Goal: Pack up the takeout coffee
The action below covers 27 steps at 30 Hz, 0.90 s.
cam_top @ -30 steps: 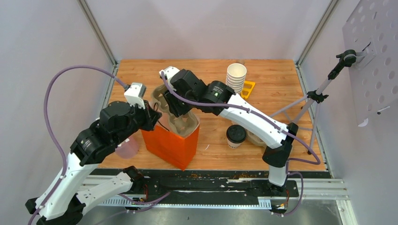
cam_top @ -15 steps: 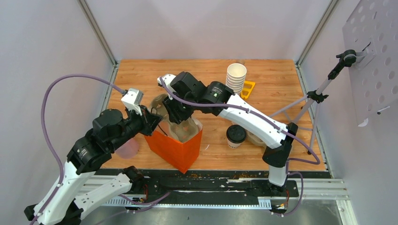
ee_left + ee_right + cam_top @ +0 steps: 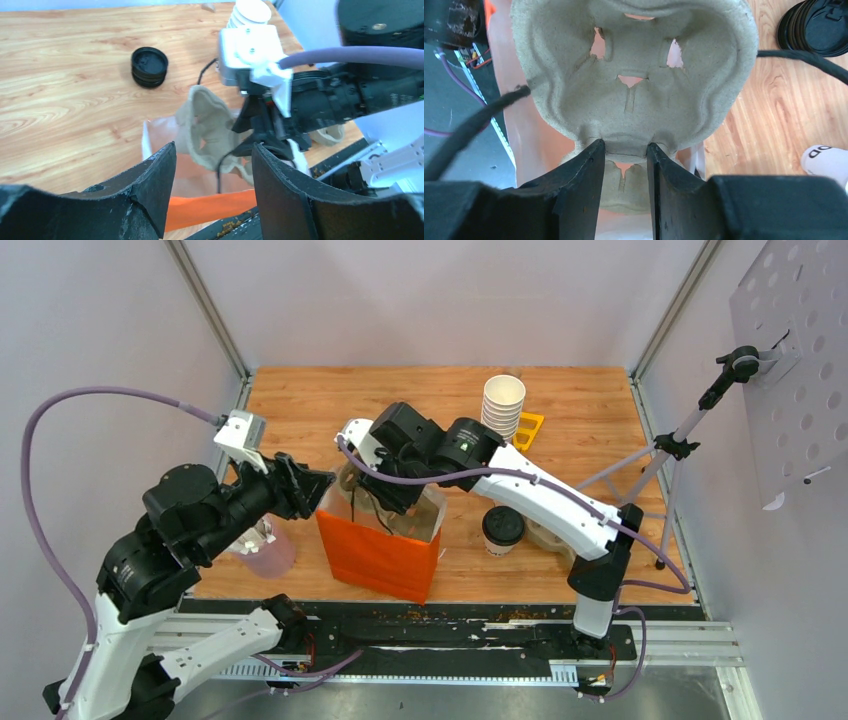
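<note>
Pinching a beige moulded-pulp cup carrier [image 3: 634,85] in the mouth of the orange paper bag [image 3: 375,560], the right claw [image 3: 624,150] could topple the bag, since the left claw [image 3: 214,152] gapes empty.

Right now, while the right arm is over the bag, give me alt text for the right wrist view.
The right gripper is shut on the narrow middle of a moulded pulp cup carrier, which fills most of the view with the orange bag behind it. A round black lid shows on the wooden table at upper right.

A wooden tabletop [image 3: 590,410] stands between plain pale walls [image 3: 420,300].
</note>
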Motion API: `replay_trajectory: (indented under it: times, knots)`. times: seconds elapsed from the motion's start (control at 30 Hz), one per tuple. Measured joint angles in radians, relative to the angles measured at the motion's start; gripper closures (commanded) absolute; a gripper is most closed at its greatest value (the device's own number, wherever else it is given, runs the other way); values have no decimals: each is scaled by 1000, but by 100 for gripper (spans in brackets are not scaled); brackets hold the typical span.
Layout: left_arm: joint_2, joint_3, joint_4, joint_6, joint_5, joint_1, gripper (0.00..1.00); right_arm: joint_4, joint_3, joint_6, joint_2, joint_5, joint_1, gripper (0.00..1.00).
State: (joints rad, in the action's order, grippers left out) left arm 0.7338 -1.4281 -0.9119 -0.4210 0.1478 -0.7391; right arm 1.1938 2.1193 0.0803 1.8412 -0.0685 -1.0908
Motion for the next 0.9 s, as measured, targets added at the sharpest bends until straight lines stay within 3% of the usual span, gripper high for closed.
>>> replay_trajectory:
  times: [0.33, 0.9]
  knots:
    - [108, -42, -172, -21, 205, 0, 37, 29, -33, 117, -82, -64, 1, 65]
    - [148, 50, -291, -153, 60, 63, 46, 68, -83, 214, -109, -126, 1, 66]
